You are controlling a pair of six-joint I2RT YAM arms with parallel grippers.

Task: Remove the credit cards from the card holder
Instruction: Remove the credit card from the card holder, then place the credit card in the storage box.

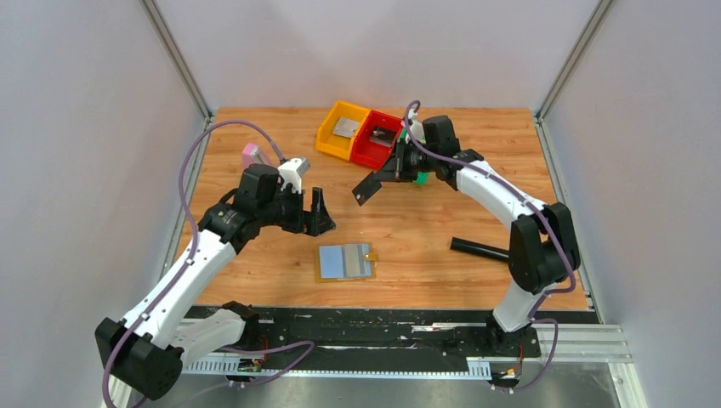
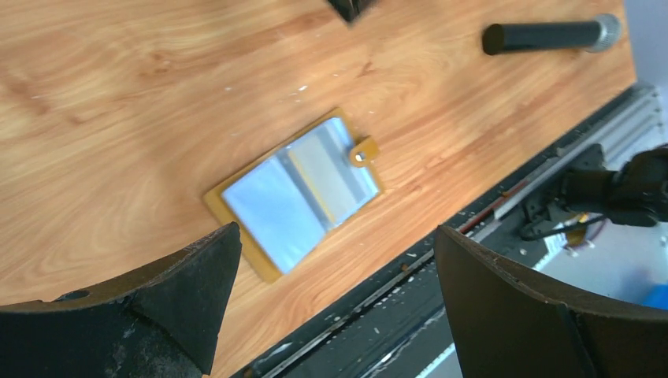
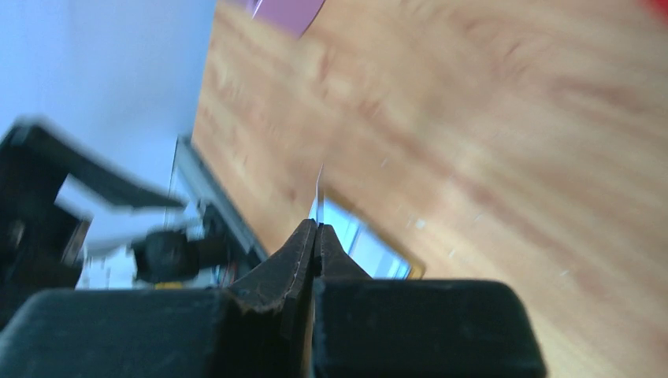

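card holder (image 1: 344, 262) lies open, blue inside up, mid-table (image 1: 425, 223) near the near edge, just below and ahead of the left gripper (image 2: 337, 232), whose jaws are wide and hold nothing. right gripper (image 3: 317, 228) is raised near the red bin (image 1: 368, 156), well apart from the holder, jaws pinched on a thin edge-on sliver, apparently a credit card (image 3: 319, 186).

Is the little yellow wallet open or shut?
Open. The card holder lies spread flat on the table, light blue inside facing up.
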